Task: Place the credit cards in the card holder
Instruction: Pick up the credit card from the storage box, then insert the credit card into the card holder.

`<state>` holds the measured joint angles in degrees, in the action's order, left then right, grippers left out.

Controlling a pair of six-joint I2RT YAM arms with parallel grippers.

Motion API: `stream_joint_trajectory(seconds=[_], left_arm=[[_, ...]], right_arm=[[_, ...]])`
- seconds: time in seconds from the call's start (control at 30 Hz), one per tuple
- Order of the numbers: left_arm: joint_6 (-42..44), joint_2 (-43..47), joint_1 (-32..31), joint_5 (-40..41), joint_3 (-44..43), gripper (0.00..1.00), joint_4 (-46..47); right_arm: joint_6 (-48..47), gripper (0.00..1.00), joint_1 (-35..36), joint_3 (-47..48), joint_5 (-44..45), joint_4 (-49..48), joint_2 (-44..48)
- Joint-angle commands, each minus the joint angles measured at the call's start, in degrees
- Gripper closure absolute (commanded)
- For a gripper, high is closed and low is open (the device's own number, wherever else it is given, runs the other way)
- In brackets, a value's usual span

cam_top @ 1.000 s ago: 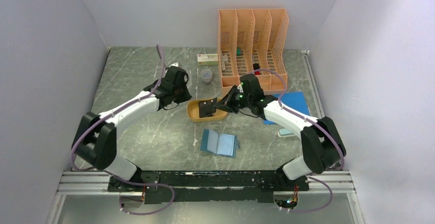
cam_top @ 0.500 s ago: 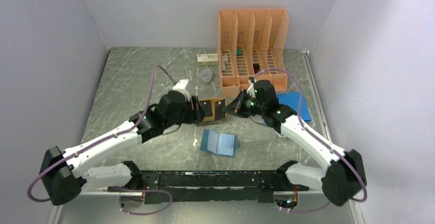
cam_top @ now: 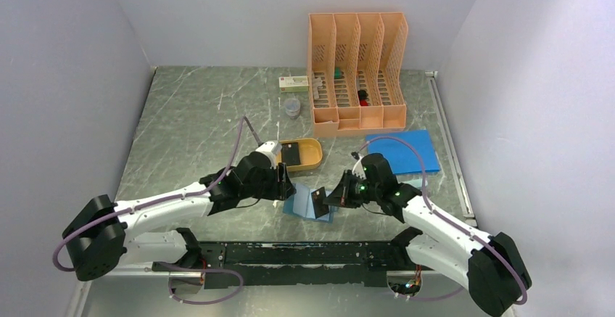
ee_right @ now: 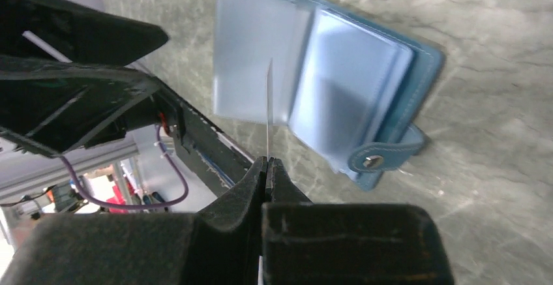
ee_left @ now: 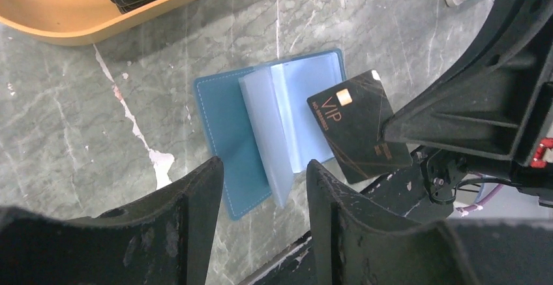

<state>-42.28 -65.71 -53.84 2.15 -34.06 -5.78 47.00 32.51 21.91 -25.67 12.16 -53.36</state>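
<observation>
My R fingers (ee_right: 267, 167) are pinched shut on one black card (ee_left: 358, 125), gripped by one edge; gold "VIP" print shows in the L wrist view. The card is tilted over the open card holder (ee_left: 225, 115), approx. above the clear inner pockets near the spine. I can't tell whether its free edge touches a pocket. The holder lies open on the counter (cam_top: 196, 128), close to the near edge and between both arms, w/ its snap tab on the side toward my R arm. My L fingers (cam_top: 281, 183) are spread wide w/ nothing in them, just beside the holder's left cover; contact w/ it is unclear. The other cards (cam_top: 290, 155) sit in the orange tray (cam_top: 313, 159), just beyond the holder. A blue sheet (cam_top: 402, 150) lies to the right, w/ an orange file rack (cam_top: 357, 70) behind it.
</observation>
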Motion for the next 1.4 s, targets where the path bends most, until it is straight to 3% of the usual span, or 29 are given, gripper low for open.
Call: stream_joint_trajectory(seconds=[0.0,0.63,1.37], left_arm=[[-1.0,-3.1,-0.4,-1.02,0.23,0.46,4.99],[-3.66,-11.98,-0.52,3.69,5.09,0.61,5.34],[-5.25,-12.93,-0.56,3.1,8.25,0.72,8.01]], right_arm=[[4.05,1.0,1.63,-1.01,-1.97,-9.01,-1.76],[4.41,1.0,2.01,-4.05,-0.79,-14.83,-8.76],[7.2,1.0,2.33,-4.57,-2.46,-21.57,-15.64]])
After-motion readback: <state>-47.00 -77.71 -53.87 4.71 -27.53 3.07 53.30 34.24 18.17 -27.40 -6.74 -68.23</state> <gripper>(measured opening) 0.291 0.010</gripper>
